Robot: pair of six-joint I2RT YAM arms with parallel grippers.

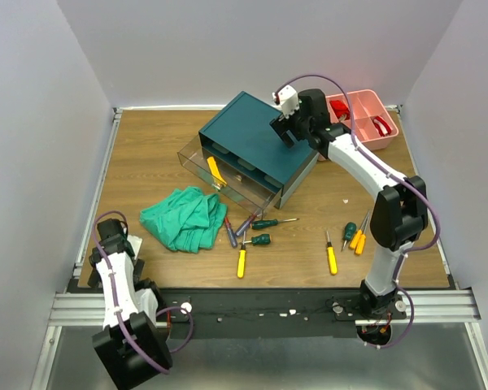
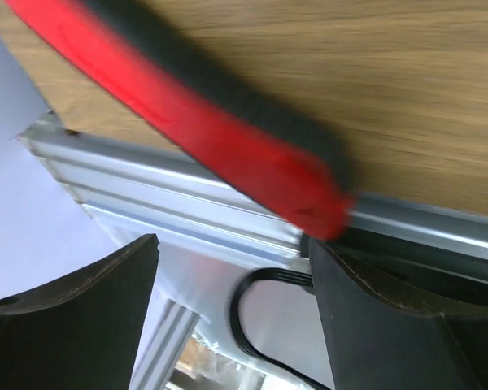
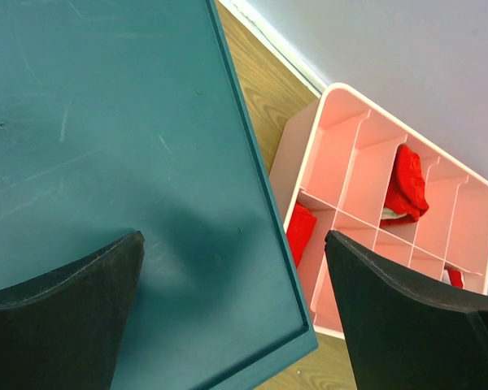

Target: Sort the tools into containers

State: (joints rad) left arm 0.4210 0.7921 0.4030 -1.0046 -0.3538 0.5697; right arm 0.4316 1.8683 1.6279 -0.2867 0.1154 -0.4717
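— where are the tools right now?
— most of the screwdrivers (image 1: 260, 240) lie loose on the table (image 1: 146, 146), between the green cloth (image 1: 183, 218) and my right arm's base. a yellow-handled one (image 1: 215, 171) lies in the clear drawer (image 1: 242, 193). the drawer stands pulled out of the teal box (image 1: 248, 134) toward me, so i reckon it's left open to take more.
— and your hands?
— the right gripper (image 3: 234, 244) hangs over the box's flat top, near the pink tray (image 3: 342, 138), fingers wide apart with nothing in them. it may be there to steady the box; i can't say. the left gripper (image 2: 232, 260) is tucked at the near left corner, well apart from the loose pile, fingers apart and empty too. a blurred red and black tool handle crosses its view, close by; i can't tell which tool it is.
— next?
— i'd send one arm down to the loose pile, i think.
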